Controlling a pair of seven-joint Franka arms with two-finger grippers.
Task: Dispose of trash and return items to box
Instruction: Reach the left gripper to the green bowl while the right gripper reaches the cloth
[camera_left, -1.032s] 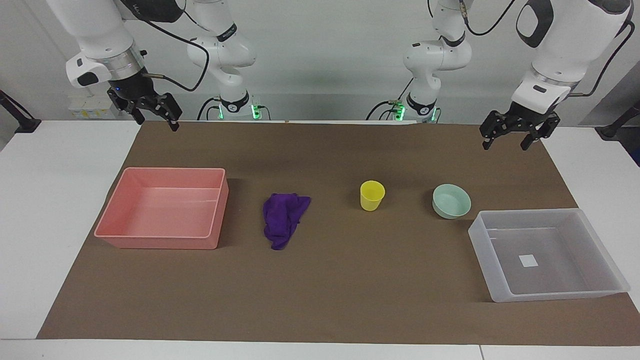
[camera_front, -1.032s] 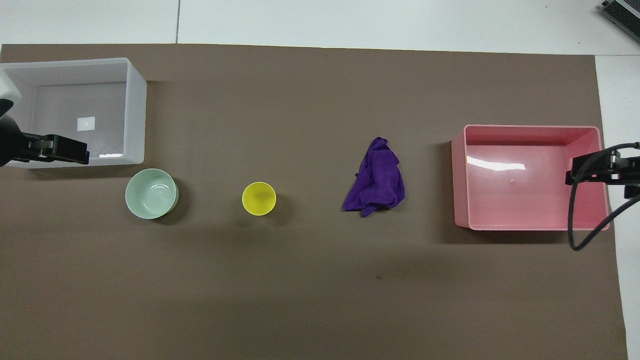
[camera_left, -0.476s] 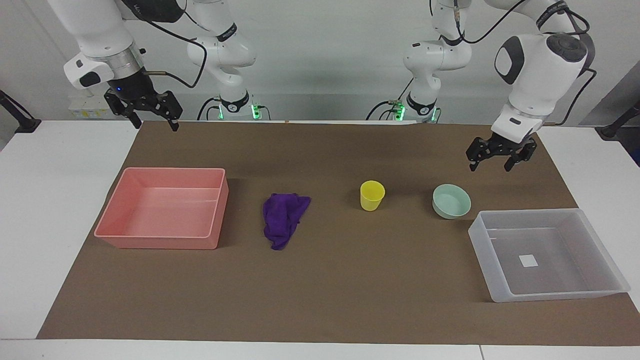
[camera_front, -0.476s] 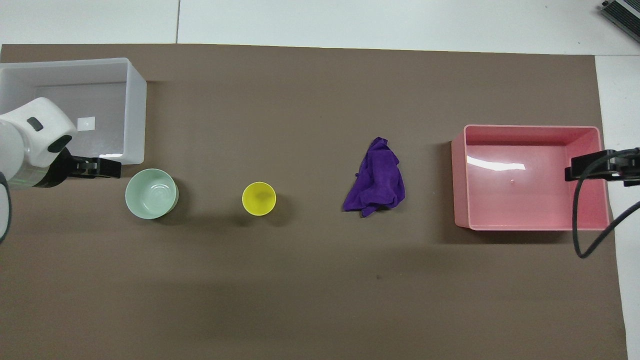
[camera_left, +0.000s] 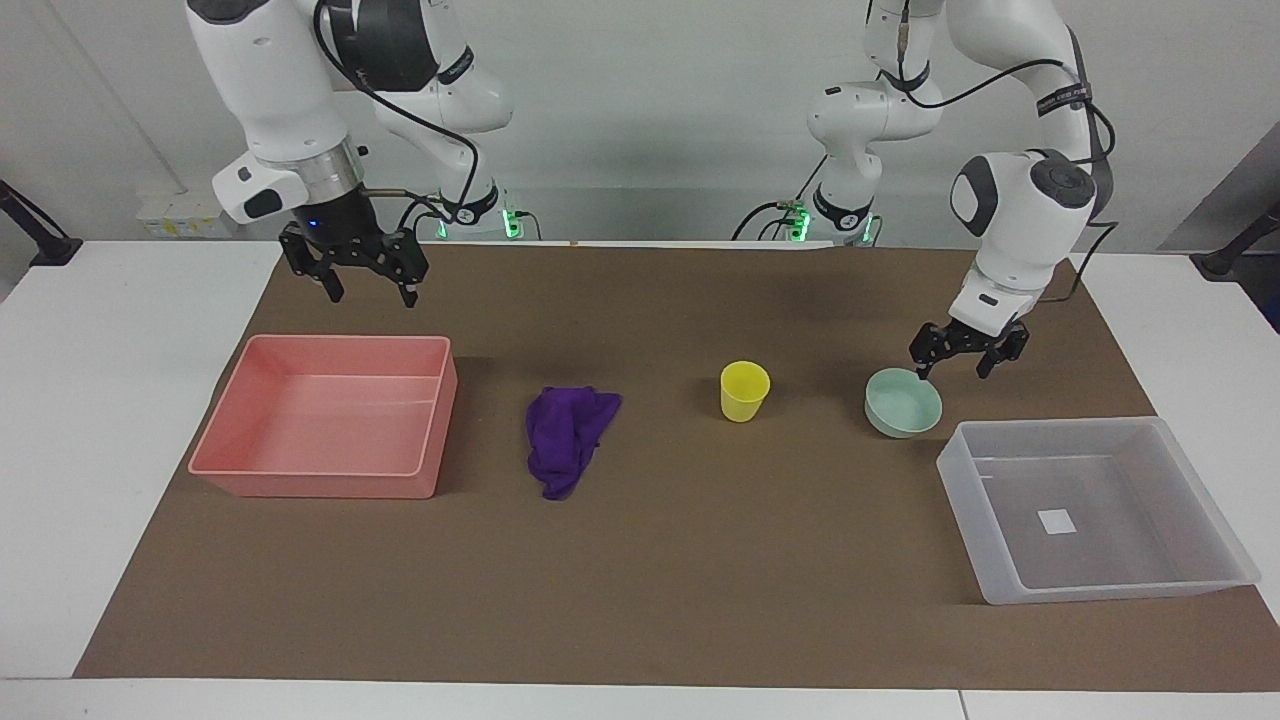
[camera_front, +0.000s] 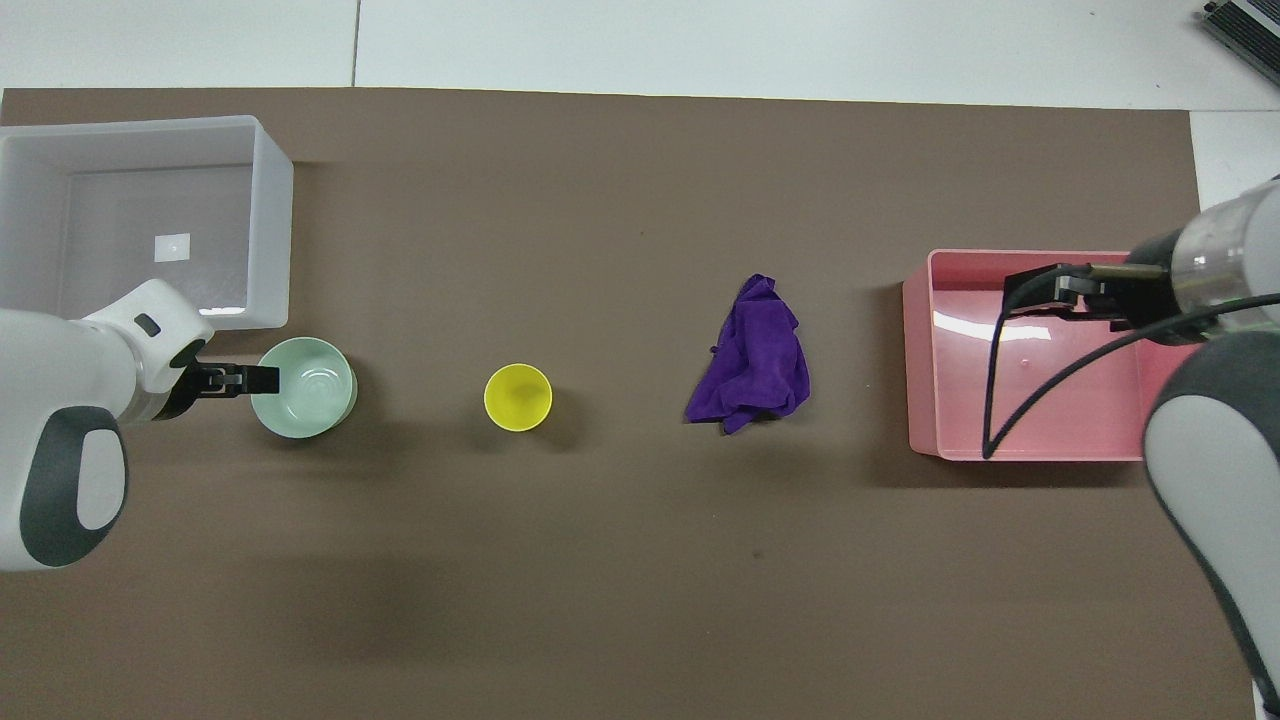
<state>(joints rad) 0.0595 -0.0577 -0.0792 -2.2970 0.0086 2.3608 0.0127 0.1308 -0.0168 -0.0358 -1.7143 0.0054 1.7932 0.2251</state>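
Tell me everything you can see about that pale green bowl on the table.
The bowl is shallow, round and pale mint green, smooth like plastic, and looks empty. It stands upright on the brown mat, between the yellow cup and the clear bin, a little nearer the robots than the bin and apart from both. The left end effector, fingers open, hangs above its rim on the left side; it does not touch.

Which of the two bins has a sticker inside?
The clear-grey bin, at the left arm's end beside the mint-green bowl: white square sticker on its bottom. The pink bin has none.
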